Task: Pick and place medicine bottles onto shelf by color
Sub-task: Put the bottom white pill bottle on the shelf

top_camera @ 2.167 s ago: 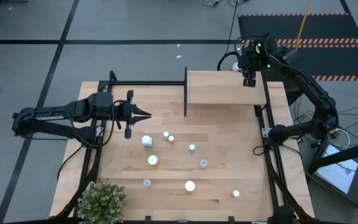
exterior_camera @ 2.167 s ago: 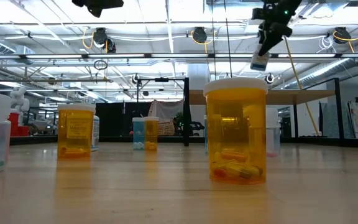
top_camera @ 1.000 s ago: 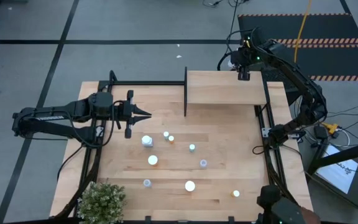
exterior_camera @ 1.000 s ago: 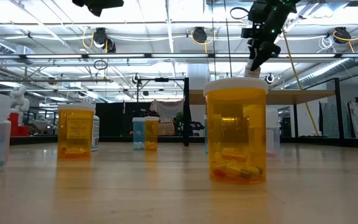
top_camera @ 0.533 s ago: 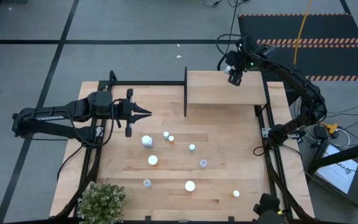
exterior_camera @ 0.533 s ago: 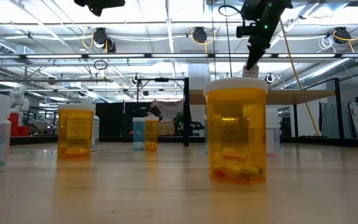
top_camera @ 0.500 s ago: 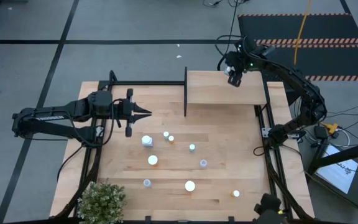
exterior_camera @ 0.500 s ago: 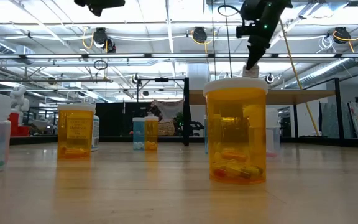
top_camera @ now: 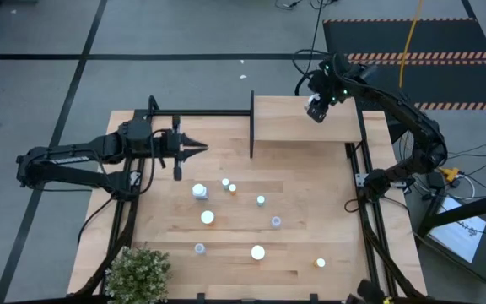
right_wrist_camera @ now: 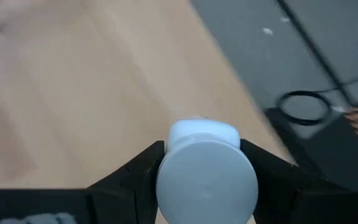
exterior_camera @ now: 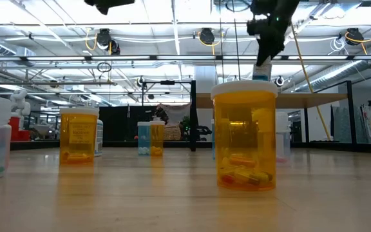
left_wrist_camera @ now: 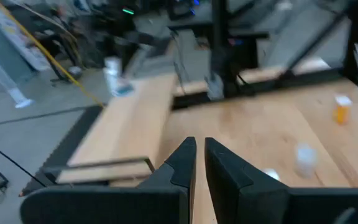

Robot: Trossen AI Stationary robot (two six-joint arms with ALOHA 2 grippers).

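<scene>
My right gripper hangs over the far right part of the light-wood shelf, shut on a pale blue medicine bottle with a white cap. Several other medicine bottles, orange or pale blue, stand upright on the table, among them one toward the left and one near the front. A big orange bottle stands closest in the low view. My left gripper is shut and holds nothing, above the table's far left part, pointing toward the shelf. My right gripper pinches the pale blue bottle between its two fingers, one on each side just below the cap's rim. The fingers slant down from above and lie along the bottle. The bottle hangs below them, cap toward the wrist, clear of the shelf.
A thin black upright closes the shelf's left end. A black frame rail runs along the table's far edge. A small green plant sits at the near left corner. Bare wood lies on the table's right side.
My right gripper has carried the bottle a short way toward the table's left along the shelf's far edge and has rolled its wrist, so the bottle has turned with it. Its hold has stayed the same. The bottles on the table have not moved.
</scene>
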